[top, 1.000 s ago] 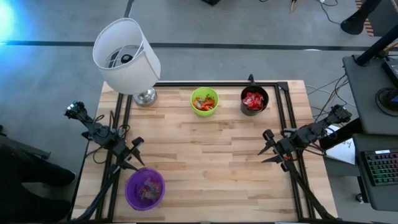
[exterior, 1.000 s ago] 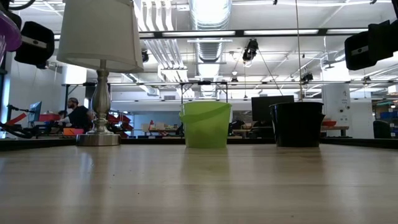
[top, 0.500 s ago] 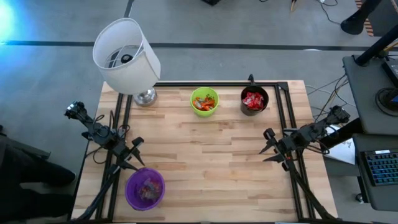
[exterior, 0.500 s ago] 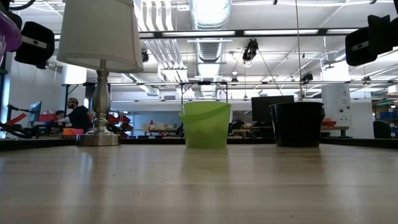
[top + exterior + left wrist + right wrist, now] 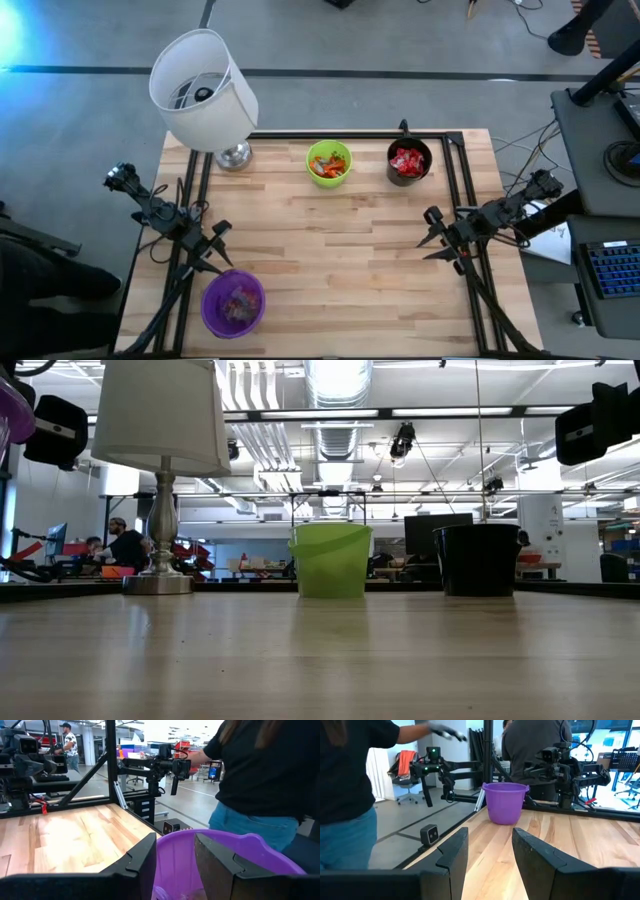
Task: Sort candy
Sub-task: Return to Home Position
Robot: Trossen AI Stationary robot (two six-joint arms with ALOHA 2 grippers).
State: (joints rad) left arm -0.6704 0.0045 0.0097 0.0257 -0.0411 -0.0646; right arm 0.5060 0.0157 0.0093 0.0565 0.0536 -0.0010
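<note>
My left gripper (image 5: 220, 247) hangs by the table's (image 5: 340, 262) left edge, fingers apart, near the purple cup (image 5: 205, 300) of candy (image 5: 238, 303). My right gripper (image 5: 432, 236) hangs by the right edge, fingers apart.

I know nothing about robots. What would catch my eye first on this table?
A large white-shaded table lamp stands at the wooden table's far left corner. Along the far edge sit a small lime-green plastic bucket and a black bucket, both holding bright wrapped sweets, with a purple plastic bucket at the near left. The dark left gripper and right gripper hang open at either side, empty.
</note>
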